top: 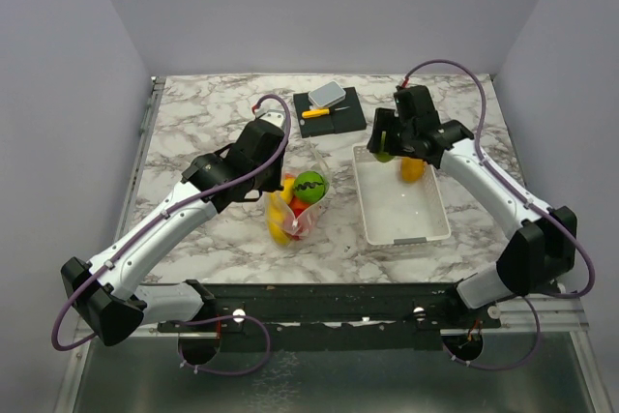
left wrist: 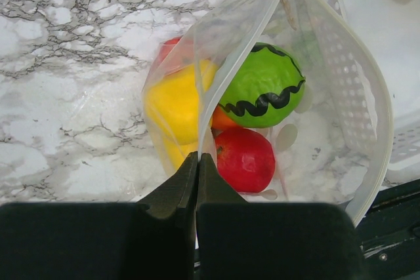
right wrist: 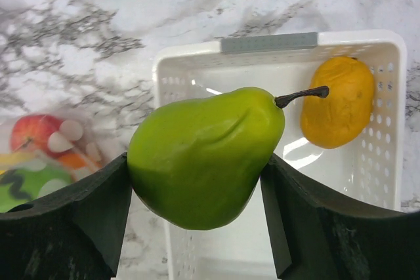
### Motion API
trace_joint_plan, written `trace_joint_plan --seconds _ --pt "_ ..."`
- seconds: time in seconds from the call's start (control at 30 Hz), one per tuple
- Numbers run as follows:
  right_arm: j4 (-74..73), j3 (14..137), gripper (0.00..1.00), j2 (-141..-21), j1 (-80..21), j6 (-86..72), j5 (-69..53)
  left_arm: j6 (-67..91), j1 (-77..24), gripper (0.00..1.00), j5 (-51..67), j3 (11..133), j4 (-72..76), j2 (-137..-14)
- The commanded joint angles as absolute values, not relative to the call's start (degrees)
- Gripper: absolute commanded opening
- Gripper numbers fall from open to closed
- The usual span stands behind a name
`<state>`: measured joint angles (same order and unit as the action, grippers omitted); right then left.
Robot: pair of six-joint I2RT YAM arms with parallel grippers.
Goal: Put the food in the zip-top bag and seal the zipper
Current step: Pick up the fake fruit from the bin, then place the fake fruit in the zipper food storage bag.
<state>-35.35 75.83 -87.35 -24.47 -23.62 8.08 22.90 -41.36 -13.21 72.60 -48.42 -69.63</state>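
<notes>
Right wrist, right gripper [right wrist: 197, 218] clamped on glossy green pear [right wrist: 203, 155]; left gripper [left wrist: 197, 168] pinching clear bag [left wrist: 341, 96]

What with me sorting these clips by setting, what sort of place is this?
Probably a robot test booth, not a kitchen: plain walls box in a marble-patterned table, a left arm and right arm are mounted at its near edge, and the green pear looks like a toy.

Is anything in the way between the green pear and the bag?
Nothing visible. The right gripper holds the pear above the basket; only bare marble separates the basket from the open bag.
</notes>
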Motion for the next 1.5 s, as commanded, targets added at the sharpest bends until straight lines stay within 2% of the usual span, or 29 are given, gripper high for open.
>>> trace_joint_plan --seconds 0.0,0.23,0.53,1.0,1.3,1.47 --pt "-37.15 78.68 0.5 -82.72 -28.51 -20.67 2.14 23.09 -41.22 0.0 -12.5 72.16 -47.4 -69.26" --pt "-37.74 83.93 0.49 -79.92 -35.7 -18.87 0.46 23.07 -41.22 0.0 -12.16 72.76 -47.51 -69.08" --pt "-38.64 89.46 0.49 -81.95 -44.12 -17.19 -4.42 22.9 -41.22 0.0 -11.95 73.11 -47.6 -69.04" --pt "-40.47 90.14 0.49 -89.0 -53.48 -16.78 -0.19 23.22 -41.2 0.0 -11.8 73.03 -47.78 -68.17" --pt "-39.87 88.86 0.55 -92.74 -55.55 -18.5 2.24 23.55 -41.22 0.0 -11.31 72.8 -47.88 -67.26" --pt "-39.83 88.19 0.63 -94.32 -56.64 -19.22 2.55 23.71 -41.22 0.0 -11.34 72.62 -48.06 -66.65"
